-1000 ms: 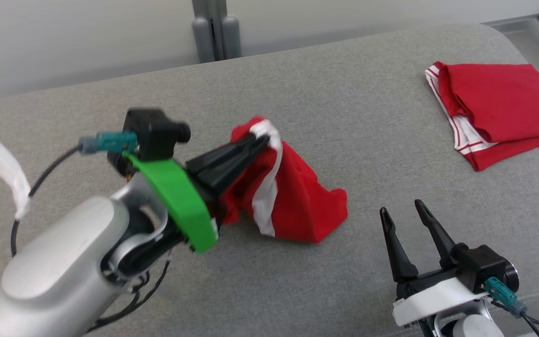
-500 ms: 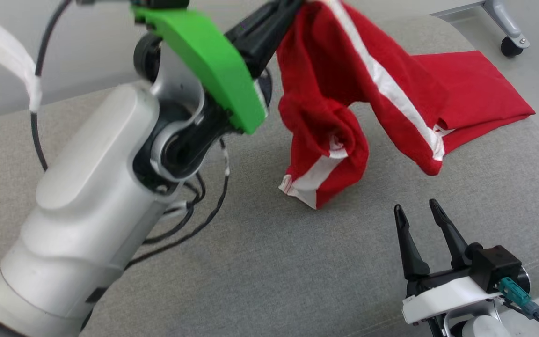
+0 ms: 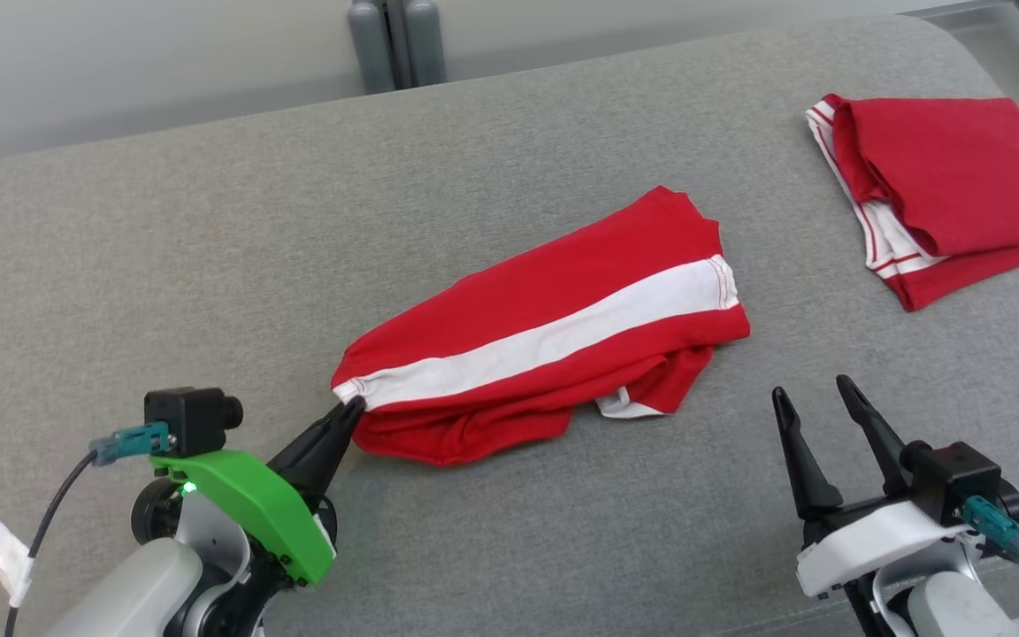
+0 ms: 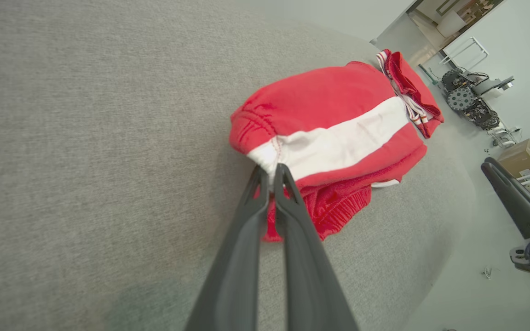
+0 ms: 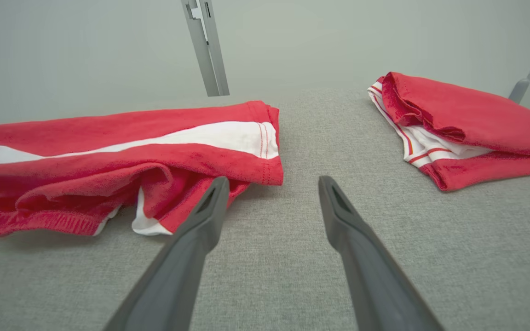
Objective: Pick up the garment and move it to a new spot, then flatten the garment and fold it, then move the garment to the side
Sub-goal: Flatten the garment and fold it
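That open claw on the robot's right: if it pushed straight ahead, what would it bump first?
The right gripper would likely meet bare grey cushion between the striped garment and the folded garment; depth is unclear.

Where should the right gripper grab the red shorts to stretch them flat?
Probably the leg hem where the white stripe ends, coming in low from the robot's right. That edge of the shorts lies flat and exposed, facing the open right gripper, opposite the end pinched by the left gripper.
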Tool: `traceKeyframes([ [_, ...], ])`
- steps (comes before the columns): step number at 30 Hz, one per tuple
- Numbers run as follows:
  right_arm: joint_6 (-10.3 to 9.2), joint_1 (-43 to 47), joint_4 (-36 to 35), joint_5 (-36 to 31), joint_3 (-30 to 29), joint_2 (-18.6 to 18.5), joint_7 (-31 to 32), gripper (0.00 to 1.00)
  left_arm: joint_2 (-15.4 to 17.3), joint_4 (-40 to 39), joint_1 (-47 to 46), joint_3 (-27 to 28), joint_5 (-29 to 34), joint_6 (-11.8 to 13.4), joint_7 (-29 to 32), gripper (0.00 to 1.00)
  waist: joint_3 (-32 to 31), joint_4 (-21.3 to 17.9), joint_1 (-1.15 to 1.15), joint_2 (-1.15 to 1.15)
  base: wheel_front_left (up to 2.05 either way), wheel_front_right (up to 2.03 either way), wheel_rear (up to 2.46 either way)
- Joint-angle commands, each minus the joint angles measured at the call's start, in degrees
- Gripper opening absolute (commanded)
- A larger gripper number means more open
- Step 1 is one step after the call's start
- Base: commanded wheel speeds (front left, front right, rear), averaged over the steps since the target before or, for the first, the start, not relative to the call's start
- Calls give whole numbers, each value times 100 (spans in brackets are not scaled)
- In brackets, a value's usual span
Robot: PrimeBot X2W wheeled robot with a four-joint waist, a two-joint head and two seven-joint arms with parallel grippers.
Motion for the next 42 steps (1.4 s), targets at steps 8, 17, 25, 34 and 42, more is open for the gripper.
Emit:
traceKeyframes([
  [8,-5,-1444,1157,1240,1296,-1220,79,100,-146,383,10,-6,145,-266,-370,0,248,711,0,0,0,0,0],
  [17,-4,-2834,1771,3330,2852,-1848,758,100,-385,684,-210,-151,292,-461,-449,0,447,978,0,0,0,0,0],
  [25,-3,-3370,2183,3893,3813,-2039,474,66,-508,899,-254,-217,296,-567,-505,0,455,1045,0,0,0,0,0],
  [34,-3,-3806,2265,4278,4491,-2195,104,0,-501,1056,-266,-206,354,-595,-633,0,434,1013,0,0,0,0,0],
  [42,-4,-4142,1715,4277,3990,-2622,-7,0,-323,793,-635,5,577,-667,-984,0,356,844,0,0,0,0,0],
])
